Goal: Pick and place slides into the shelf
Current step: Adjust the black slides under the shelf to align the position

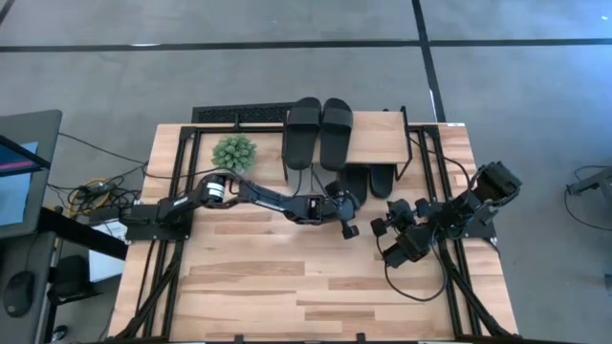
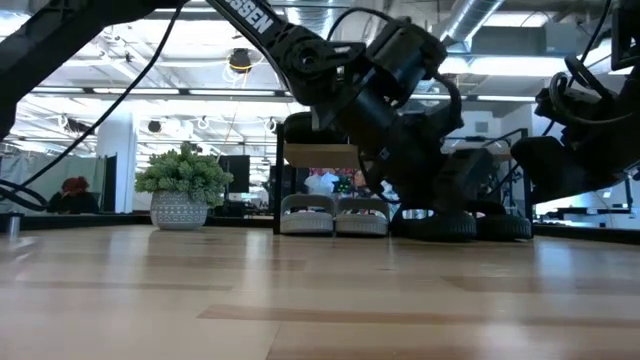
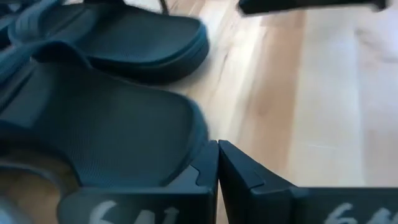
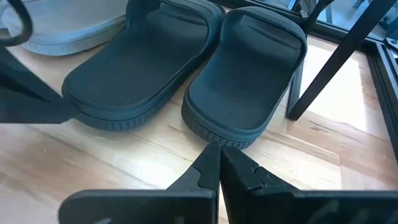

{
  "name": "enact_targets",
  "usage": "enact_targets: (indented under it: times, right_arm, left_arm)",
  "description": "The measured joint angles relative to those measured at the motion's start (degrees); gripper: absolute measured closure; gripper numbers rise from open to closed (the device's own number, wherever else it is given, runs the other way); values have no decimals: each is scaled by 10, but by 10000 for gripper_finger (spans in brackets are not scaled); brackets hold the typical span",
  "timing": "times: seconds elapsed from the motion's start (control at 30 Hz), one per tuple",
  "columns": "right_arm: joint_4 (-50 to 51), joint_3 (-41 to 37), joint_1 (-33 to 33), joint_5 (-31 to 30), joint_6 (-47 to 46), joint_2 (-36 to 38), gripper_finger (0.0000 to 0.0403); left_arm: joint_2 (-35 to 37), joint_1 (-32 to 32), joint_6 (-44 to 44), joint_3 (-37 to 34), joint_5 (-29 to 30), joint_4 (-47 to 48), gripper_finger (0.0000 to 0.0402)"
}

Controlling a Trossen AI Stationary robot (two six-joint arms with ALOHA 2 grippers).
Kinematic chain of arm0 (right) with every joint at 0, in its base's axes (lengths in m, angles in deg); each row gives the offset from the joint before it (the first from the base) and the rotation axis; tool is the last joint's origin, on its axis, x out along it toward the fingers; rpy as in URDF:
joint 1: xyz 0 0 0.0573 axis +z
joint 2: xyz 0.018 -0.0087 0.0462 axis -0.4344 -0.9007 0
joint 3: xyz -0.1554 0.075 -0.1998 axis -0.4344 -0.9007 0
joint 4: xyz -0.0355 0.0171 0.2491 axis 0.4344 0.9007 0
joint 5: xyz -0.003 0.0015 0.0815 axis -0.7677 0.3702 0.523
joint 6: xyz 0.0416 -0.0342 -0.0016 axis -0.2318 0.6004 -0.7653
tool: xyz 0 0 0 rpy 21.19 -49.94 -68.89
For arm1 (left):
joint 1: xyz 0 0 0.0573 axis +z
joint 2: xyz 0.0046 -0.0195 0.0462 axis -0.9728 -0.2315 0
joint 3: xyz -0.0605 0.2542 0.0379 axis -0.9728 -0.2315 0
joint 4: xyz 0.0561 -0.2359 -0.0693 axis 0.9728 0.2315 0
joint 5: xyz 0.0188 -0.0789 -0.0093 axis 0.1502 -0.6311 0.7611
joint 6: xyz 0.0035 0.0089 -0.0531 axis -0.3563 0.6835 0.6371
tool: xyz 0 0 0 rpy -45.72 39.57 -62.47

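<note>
Two black slides (image 1: 303, 134) (image 1: 336, 134) lie on the shelf's wooden top board (image 1: 378, 139). Two more black slides (image 4: 140, 62) (image 4: 249, 74) lie on the table under the shelf, heels sticking out toward the near edge. A light grey slide (image 4: 74, 31) lies beside them, and the grey pair (image 2: 333, 215) shows under the shelf in the low view. My left gripper (image 3: 217, 158) is shut at the heel of the left black slide (image 3: 112, 130). My right gripper (image 4: 217, 155) is shut, its tips just at the heel of the right one. My left gripper's shut fingertips (image 3: 202, 165) lie against the heel rim (image 3: 193, 140) of the left black slide, coming slanting down from the table's left and near side. The slide lies flat on the table. My right gripper's tips stand at the right slide's heel edge (image 4: 214, 138); whether they touch it, I cannot tell.
A potted plant (image 1: 234, 153) stands left of the shelf. A thin black shelf leg (image 4: 323, 68) stands right beside the right black slide. Bare wooden tabletop (image 1: 287, 277) stretches toward the near edge.
</note>
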Motion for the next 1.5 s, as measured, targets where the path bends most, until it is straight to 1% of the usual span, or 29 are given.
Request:
enact_targets:
  times: [0.7,1.5]
  right_arm:
    - [-14,0,0,0,0,0,403]
    - [-16,0,0,0,0,0,403]
  left_arm:
    - [-3,36,16,0,5,7,401]
    - [-3,41,18,-1,7,-13,402]
